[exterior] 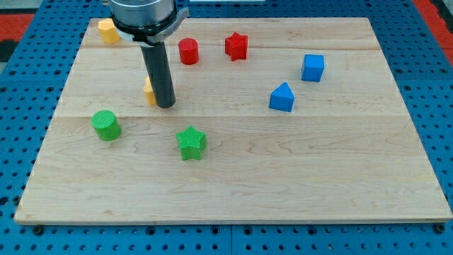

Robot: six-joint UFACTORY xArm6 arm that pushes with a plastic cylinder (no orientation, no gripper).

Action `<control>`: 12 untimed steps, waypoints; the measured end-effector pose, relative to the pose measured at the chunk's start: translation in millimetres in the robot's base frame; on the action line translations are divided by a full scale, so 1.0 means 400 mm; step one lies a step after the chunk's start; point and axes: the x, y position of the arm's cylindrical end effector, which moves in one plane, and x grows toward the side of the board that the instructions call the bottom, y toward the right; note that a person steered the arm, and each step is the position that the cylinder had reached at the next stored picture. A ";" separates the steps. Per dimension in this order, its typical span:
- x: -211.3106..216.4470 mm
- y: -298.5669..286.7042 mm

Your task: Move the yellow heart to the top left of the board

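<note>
My tip [165, 106] rested on the board [233, 177] with the yellow heart [149, 91] pressed against its left side, mostly hidden behind the rod, so only a sliver of yellow showed. The tool was a bare rod with nothing to open or close, and it clamped nothing; it only touched the heart from the view's right.

Just below and right of my tip sat the green star [191, 142], and further to its lower left the green cylinder [106, 125]; both lay off the path and needed no care. Above and slightly right of the rod stood the red cylinder [188, 51], with the red star [236, 46] beyond it. Well to the right were the blue triangular block [282, 97] and the blue cube [312, 67].

In my judgement, the step called for shifting to the heart's lower right side first, then pushing up and left in one steady line. The yellow block [107, 30] already near the upper left corner looked like the main hazard, since a wide push might have knocked it.
</note>
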 end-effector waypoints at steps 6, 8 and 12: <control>-0.124 -0.177; -0.256 -0.368; -0.394 -0.483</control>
